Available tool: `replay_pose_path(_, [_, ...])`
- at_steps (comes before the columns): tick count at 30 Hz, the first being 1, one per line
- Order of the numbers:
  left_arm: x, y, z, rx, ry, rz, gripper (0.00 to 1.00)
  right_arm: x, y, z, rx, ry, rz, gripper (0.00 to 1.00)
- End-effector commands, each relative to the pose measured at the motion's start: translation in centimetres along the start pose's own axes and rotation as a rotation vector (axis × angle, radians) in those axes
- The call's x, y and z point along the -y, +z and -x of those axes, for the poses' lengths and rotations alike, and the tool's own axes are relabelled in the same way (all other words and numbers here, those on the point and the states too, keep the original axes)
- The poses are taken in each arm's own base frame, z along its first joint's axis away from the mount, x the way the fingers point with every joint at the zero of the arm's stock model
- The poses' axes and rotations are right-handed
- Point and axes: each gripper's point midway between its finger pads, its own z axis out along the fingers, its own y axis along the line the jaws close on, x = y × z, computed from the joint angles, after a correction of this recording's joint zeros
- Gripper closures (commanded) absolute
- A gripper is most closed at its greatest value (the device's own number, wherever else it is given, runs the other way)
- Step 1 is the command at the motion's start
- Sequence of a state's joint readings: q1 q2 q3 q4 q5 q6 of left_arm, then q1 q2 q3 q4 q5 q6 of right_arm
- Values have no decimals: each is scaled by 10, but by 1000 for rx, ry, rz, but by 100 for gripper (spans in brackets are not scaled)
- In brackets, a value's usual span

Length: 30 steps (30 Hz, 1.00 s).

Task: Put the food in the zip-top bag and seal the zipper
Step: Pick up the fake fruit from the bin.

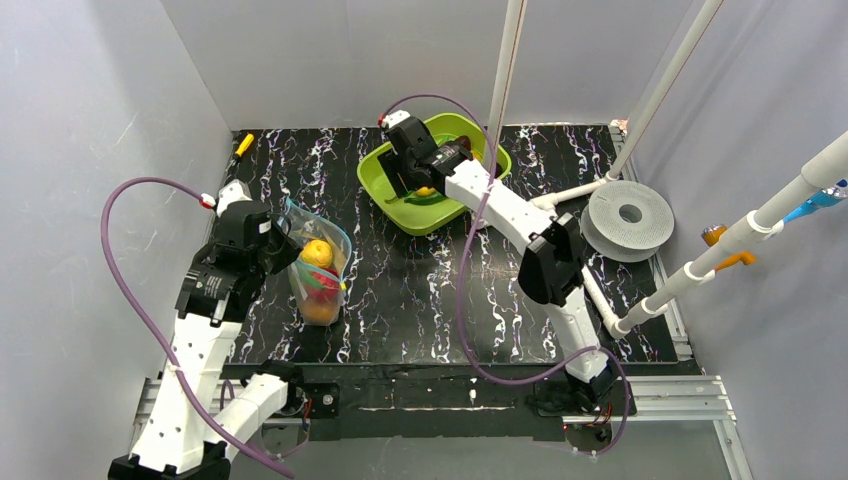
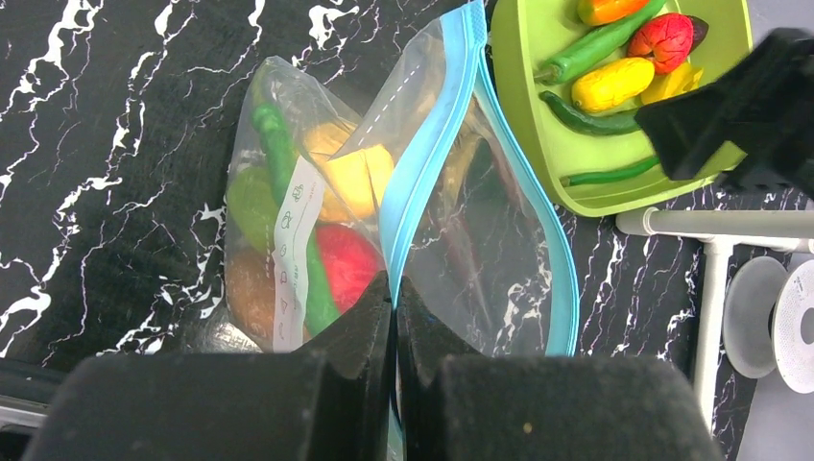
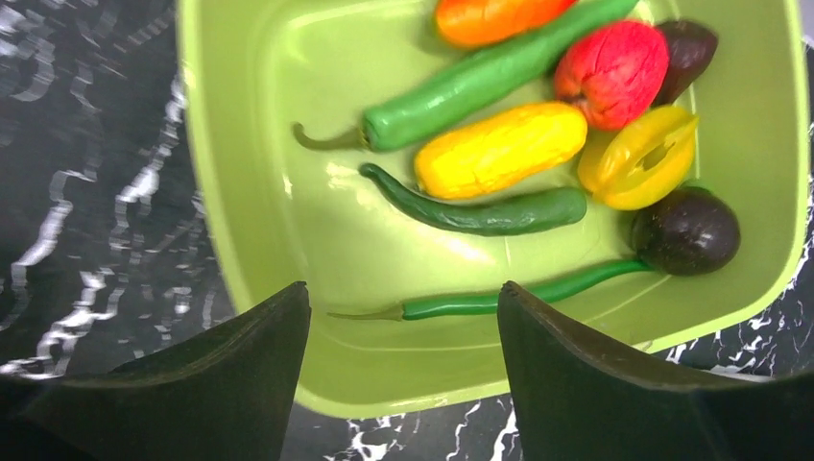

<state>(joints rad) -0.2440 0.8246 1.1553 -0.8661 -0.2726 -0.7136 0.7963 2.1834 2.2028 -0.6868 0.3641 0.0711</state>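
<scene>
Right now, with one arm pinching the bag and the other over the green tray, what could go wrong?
The left end effector is shut on only the zipper edge of the zip-top bag; the plastic might slip free and the mouth sag. The right end effector hangs open over the lime-green tray, where the thin green chili lies flat and may be hard to pinch.

The black, white-veined table (image 1: 420,290) carries the zip-top bag (image 1: 320,270), standing just ahead of the left claw (image 1: 285,240). The lime-green tray (image 1: 372,180) sits directly beneath the right claw (image 1: 408,183). A grey spool (image 1: 630,215) lies well to that claw's right, at the table's edge.
</scene>
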Motion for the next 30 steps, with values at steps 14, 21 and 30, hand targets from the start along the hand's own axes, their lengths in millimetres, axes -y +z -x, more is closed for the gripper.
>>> replay_pose_path(14, [12, 3, 6, -3, 5, -35, 100, 34, 72, -60, -145, -483, -86, 34])
replay_pose_path(21, [13, 6, 4, -20, 20, -34, 100, 38, 96, -75, -189, -525, -57, 30])
replay_pose_path(30, [10, 10, 1, -31, 30, -12, 100, 47, 116, -84, -186, -528, -33, 31])
